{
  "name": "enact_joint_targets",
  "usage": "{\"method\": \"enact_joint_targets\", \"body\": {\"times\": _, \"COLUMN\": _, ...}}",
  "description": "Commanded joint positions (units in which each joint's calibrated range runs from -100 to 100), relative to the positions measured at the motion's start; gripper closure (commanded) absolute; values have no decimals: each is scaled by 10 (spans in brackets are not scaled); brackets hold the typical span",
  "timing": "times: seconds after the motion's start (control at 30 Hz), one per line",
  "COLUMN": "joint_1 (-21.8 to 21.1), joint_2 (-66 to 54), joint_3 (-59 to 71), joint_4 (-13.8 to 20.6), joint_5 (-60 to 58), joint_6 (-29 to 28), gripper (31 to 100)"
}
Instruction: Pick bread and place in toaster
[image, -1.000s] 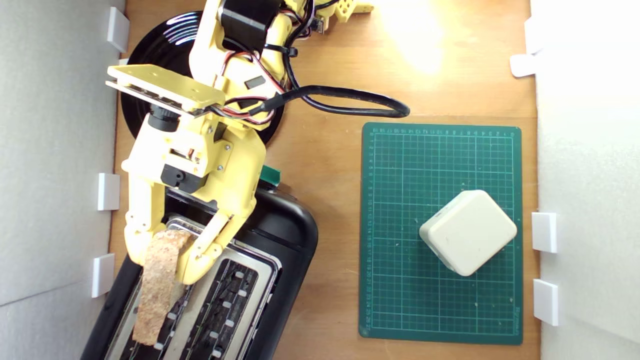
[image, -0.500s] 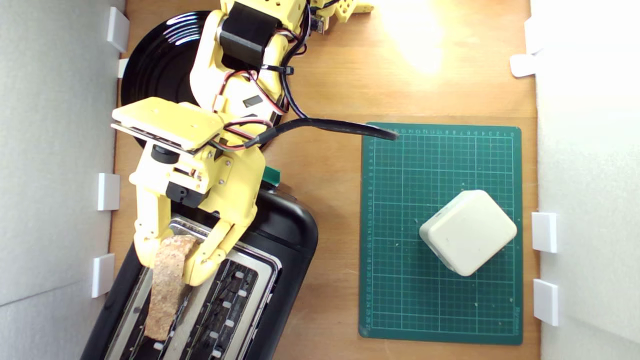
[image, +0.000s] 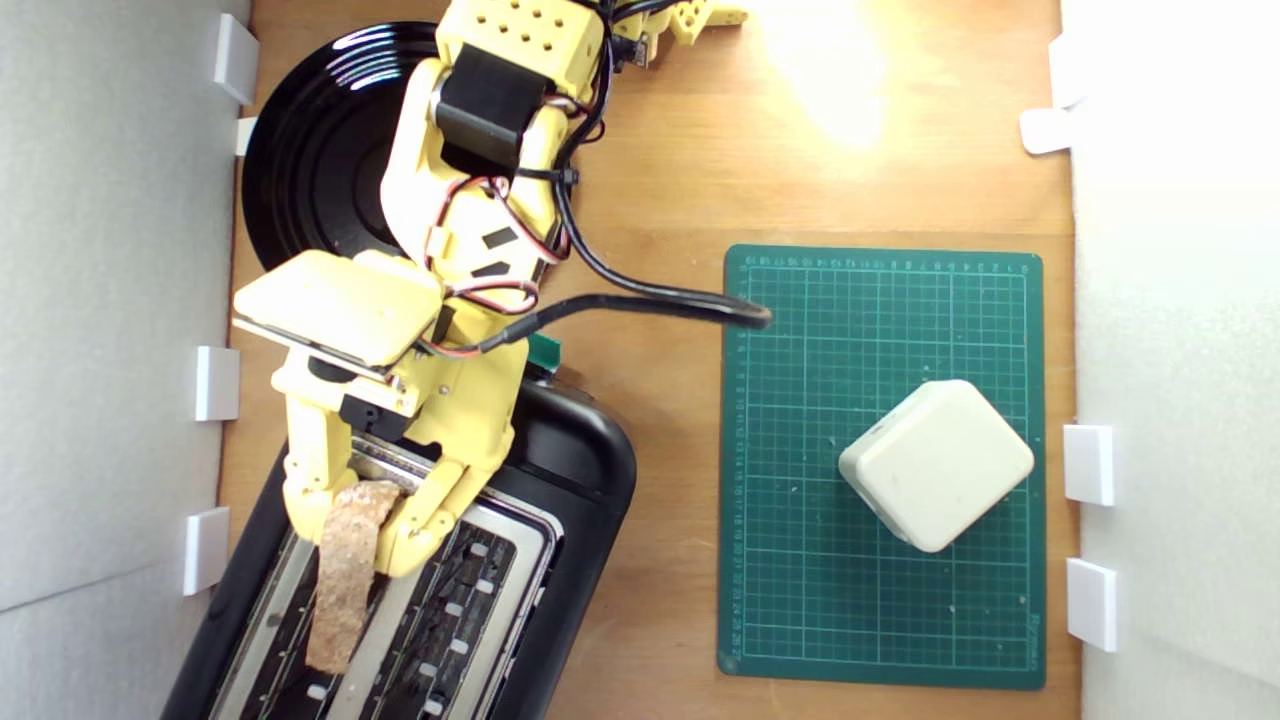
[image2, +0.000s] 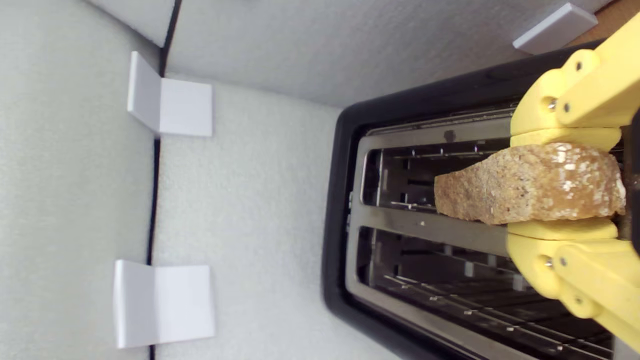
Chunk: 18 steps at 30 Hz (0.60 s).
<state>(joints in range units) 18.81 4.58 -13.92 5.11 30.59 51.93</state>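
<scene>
Wooden desk (image: 660, 180), white foam walls (image: 110, 300). Toaster (image: 590, 470) partly cropped. Fingers (image: 365, 520) clamped on bread (image: 345, 580).

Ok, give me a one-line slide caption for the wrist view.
Yellow gripper holds the bread edge-on over one slot of the black toaster.

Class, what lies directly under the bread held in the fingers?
Under the bread is the toaster's open slot with wire guides. The slot's bottom is dark and unseen.
</scene>
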Motion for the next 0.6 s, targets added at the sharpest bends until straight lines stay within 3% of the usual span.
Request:
{"method": "enact_joint_targets", "body": {"times": 0.0, "joint_1": -1, "joint_2": -3, "joint_3": -36, "joint_4": 1, "joint_5": -43, "joint_6": 3, "gripper": 689}}
{"method": "enact_joint_targets", "body": {"times": 0.37, "joint_1": -1, "joint_2": 1, "joint_3": -34, "joint_4": -3, "joint_5": -44, "joint_6": -1, "gripper": 678}}
{"method": "enact_joint_targets", "body": {"times": 0.57, "joint_1": 4, "joint_2": -3, "joint_3": -34, "joint_4": -3, "joint_5": -43, "joint_6": 3, "gripper": 545}}
